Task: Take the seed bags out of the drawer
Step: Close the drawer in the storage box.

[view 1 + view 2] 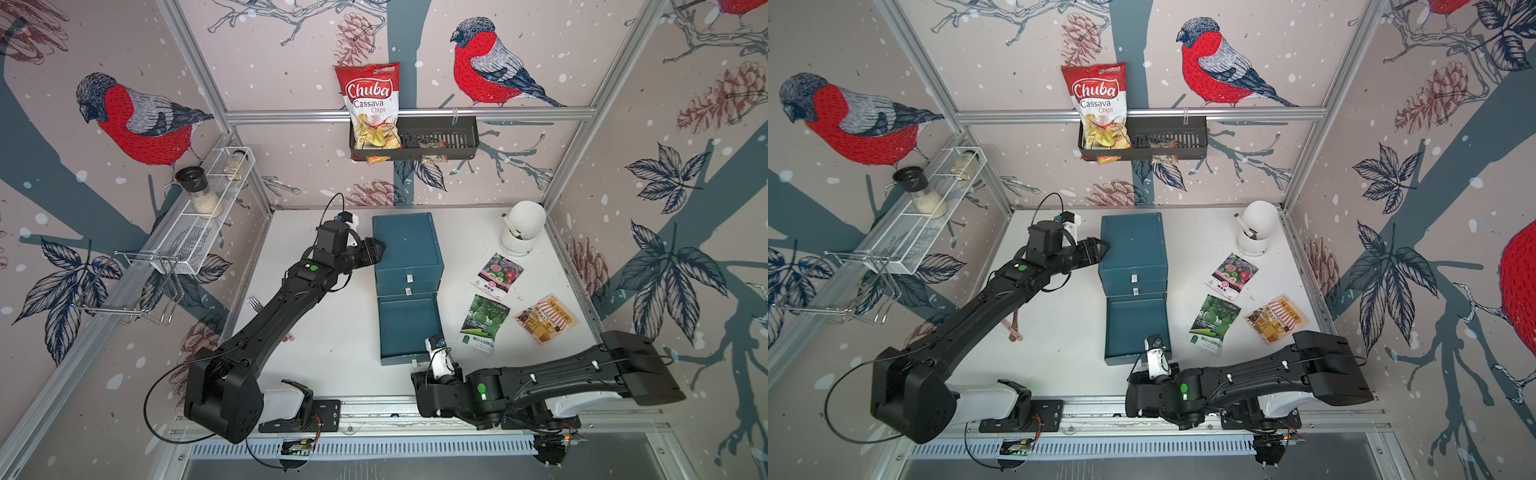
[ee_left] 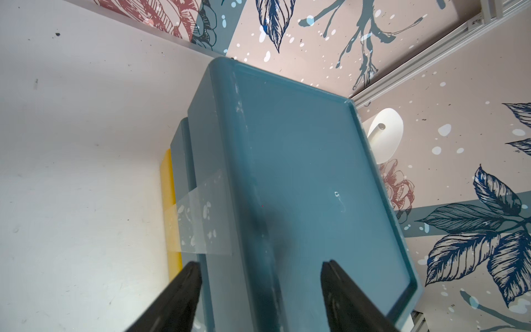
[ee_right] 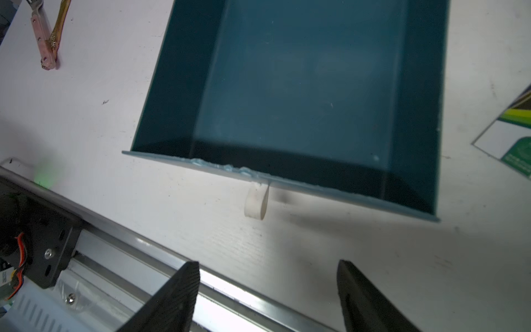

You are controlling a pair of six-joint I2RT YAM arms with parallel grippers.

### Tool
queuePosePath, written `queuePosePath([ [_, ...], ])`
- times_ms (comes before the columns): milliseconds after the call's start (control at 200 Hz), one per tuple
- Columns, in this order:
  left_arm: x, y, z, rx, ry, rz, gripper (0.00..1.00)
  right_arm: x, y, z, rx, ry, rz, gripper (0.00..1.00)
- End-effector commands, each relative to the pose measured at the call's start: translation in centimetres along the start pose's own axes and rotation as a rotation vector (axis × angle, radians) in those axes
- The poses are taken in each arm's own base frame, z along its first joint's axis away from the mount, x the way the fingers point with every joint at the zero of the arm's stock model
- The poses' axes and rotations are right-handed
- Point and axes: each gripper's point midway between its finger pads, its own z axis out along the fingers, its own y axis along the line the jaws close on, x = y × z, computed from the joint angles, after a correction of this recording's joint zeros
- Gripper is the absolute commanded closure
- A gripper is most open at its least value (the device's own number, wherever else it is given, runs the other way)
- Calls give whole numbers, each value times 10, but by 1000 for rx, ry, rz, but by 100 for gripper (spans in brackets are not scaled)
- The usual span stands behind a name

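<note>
Right of the blue cabinet point(image 1: 407, 241), on the white counter point(image 1: 332, 291), all three seed bags point(image 1: 486, 316) lie flat and face up. They are clear of the drawer point(image 1: 409, 328), which stands pulled out and shows only its bare floor in both top views. By that showing, the job looks all but done.

Nearest the back wall sits the white bag point(image 1: 498, 276), printed with pink and purple flowers. Just beside it lies the green bag point(image 1: 484, 322) showing round green fruit, its lower corner near the drawer's side. The orange bag point(image 1: 546, 319) with the striped awning rests farther right, close to the green one but apart from it. All three are thin and glossy.

The left claw point(image 2: 260, 267) is spread across the cabinet's upper side edge, one finger beside the wall and one over the top. It is apparently bracing the cabinet against sliding, though contact cannot be made out. The right claw point(image 3: 268, 267) hovers wide open and empty above the counter, just in front of the drawer's white pull tab point(image 3: 256, 202).
</note>
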Motion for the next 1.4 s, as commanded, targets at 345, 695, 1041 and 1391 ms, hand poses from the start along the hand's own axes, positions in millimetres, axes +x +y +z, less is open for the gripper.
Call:
queuePosePath([
  [345,19,24,0,-93,52,44,36,-27,24,33,-57,13,-3,21],
  [695,31,29,-2,-95,76,50,37,-54,43,54,-20,-35,-57,22],
  [1041,48,40,-4,-117,109,61,37,-80,43,63,4,-134,-39,21],
  [1391,51,41,-6,-119,118,80,38,-104,26,75,3,-260,45,21],
])
